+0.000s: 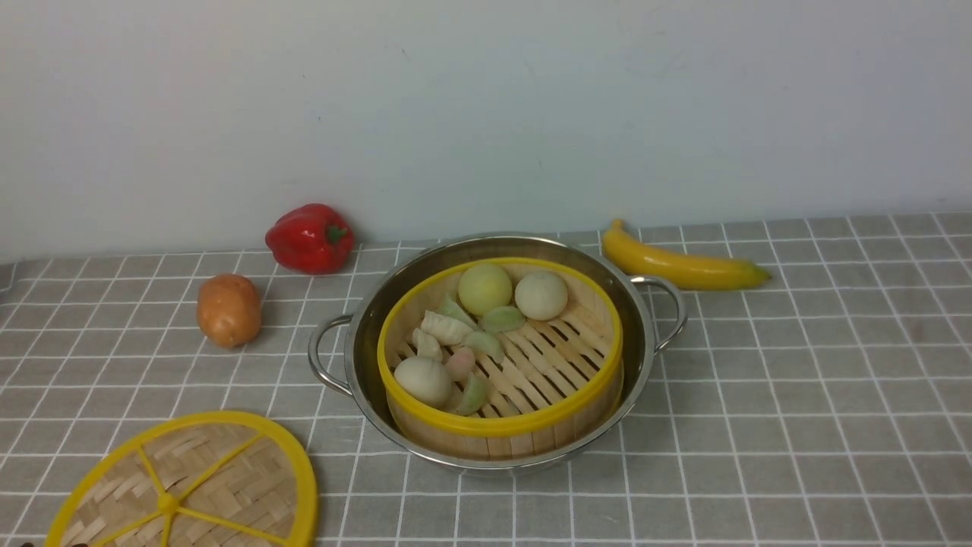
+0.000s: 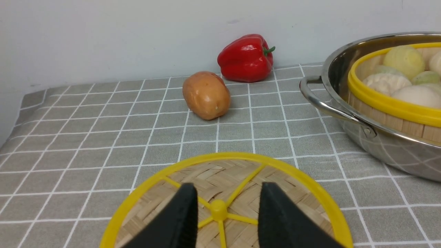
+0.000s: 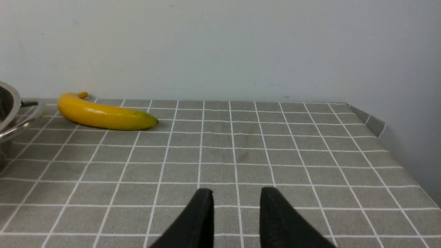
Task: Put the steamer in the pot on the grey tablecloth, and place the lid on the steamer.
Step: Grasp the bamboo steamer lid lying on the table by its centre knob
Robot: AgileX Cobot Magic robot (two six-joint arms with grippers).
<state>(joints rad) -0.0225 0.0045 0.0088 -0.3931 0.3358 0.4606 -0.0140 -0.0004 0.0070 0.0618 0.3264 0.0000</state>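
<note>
The steamer [image 1: 501, 357] sat inside the pot [image 1: 497, 346], its yellow rim showing above the steel wall, with toy buns and dumplings [image 1: 471, 334] gathered toward its far-left part. The pot stood on the grey tablecloth [image 1: 797, 380] near the middle of the bench, one loop handle to each side. The lid [image 1: 190, 486] lay flat on the cloth at the near left, apart from the pot and not on the steamer.

The left hand [image 2: 224, 210] hung over the lid, its two black fingers [image 2: 179, 224] parted to either side of the centre knob, grasping nothing. The right hand [image 3: 236, 213] hovered above bare cloth at the right, released, with a gap between its fingers and nothing in it.

A potato [image 1: 228, 310] lay left of the pot and a red pepper [image 1: 310, 238] beyond it by the wall. A banana [image 1: 680, 262] lay just beyond the pot's right handle.
</note>
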